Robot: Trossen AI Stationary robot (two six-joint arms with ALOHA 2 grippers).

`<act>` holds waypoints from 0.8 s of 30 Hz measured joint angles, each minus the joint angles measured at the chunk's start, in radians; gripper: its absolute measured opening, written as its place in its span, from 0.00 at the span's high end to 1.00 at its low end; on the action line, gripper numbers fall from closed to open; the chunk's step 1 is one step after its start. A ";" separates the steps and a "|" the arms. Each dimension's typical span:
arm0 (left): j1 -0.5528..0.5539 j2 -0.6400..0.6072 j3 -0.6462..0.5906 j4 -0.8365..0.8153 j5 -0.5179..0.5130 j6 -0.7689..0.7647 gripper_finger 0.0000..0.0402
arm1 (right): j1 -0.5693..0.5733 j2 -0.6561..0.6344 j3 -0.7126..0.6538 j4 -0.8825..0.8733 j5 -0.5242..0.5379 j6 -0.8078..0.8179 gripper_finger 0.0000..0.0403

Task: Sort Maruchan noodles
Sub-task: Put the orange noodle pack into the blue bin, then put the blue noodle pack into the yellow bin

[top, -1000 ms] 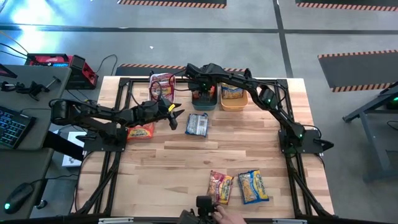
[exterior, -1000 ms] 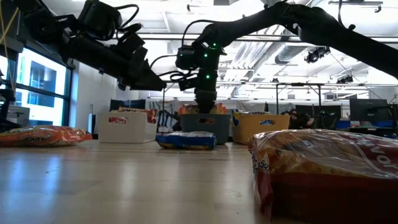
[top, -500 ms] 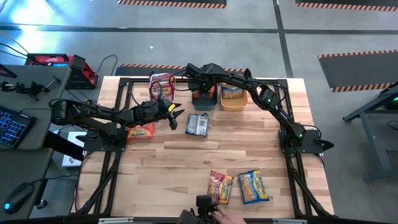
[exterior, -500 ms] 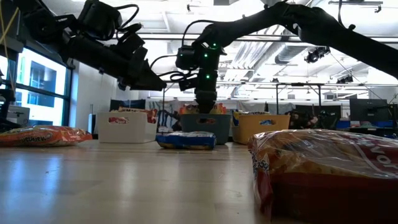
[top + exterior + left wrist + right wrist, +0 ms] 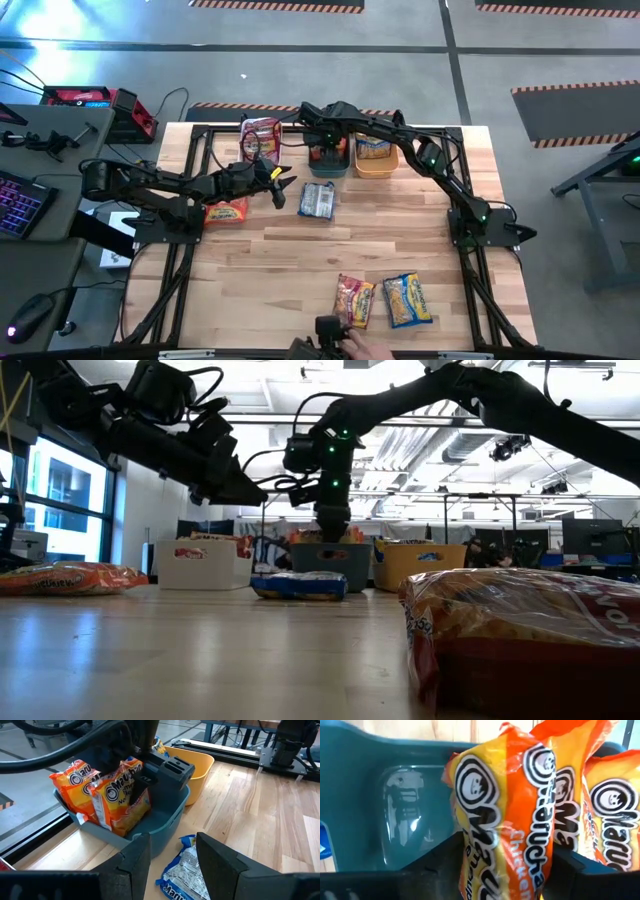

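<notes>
My right gripper (image 5: 328, 152) reaches down into the teal bin (image 5: 167, 817) at the table's far side, opening around an orange noodle packet (image 5: 505, 800). Other orange packets (image 5: 75, 790) stand beside that one in the bin. My left gripper (image 5: 288, 188) hovers open and empty left of centre, pointing toward the bin. A blue noodle packet (image 5: 317, 199) lies flat on the table just in front of the teal bin, below and ahead of the left fingers (image 5: 215, 860). My right gripper has the orange packet between its two fingers (image 5: 447, 857), one at each of the packet's flat faces (image 5: 470, 845). The fingers come from above, pointing steeply down. The packet stands upright inside the teal bin, leaning against its neighbours; its lower end is hidden by the gripper.
A white bin (image 5: 262, 120) with pink-red packets stands left of the teal bin, a yellow bin (image 5: 375, 168) with blue-and-yellow packets right of it. An orange packet (image 5: 226, 211) lies at the left. Pink-red (image 5: 354, 300) and blue-and-yellow (image 5: 407, 298) packets lie near the front edge.
</notes>
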 joint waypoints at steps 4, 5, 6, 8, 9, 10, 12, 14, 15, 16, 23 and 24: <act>0.000 0.000 0.000 0.000 0.000 0.000 0.64 | 0.000 0.000 0.000 -0.014 -0.004 -0.001 0.35; 0.000 0.000 0.000 0.000 0.000 -0.001 0.64 | 0.001 0.000 0.000 -0.016 -0.007 -0.001 0.32; 0.000 0.000 0.000 0.000 0.000 -0.001 0.64 | 0.001 0.000 0.000 -0.018 -0.009 -0.001 0.29; 0.000 0.000 0.000 0.000 0.000 -0.001 0.64 | 0.001 0.000 0.000 -0.019 -0.010 -0.001 0.24; 0.000 0.000 0.000 0.000 0.000 -0.001 0.64 | 0.002 0.000 0.000 -0.019 -0.011 0.000 0.22; 0.000 0.000 0.000 0.000 0.000 -0.001 0.64 | 0.002 -0.002 0.000 -0.020 -0.011 0.001 0.21; 0.000 0.000 0.000 0.000 0.000 -0.002 0.64 | 0.006 -0.006 0.000 -0.013 -0.003 0.015 0.19; 0.000 0.000 0.000 0.000 0.000 -0.001 0.64 | 0.011 -0.014 0.003 -0.009 0.012 0.022 0.19; 0.000 0.000 0.000 0.000 0.000 -0.001 0.64 | 0.013 -0.020 0.004 -0.002 0.020 0.021 0.19; 0.000 0.000 0.000 -0.001 0.000 -0.001 0.64 | 0.014 -0.026 0.004 0.003 0.028 0.018 0.19; 0.000 0.000 0.000 -0.014 0.000 -0.001 0.64 | 0.022 -0.046 0.006 0.024 0.061 0.008 0.19; 0.000 0.000 0.000 -0.014 0.000 -0.001 0.64 | 0.022 -0.049 0.006 0.027 0.063 0.007 0.19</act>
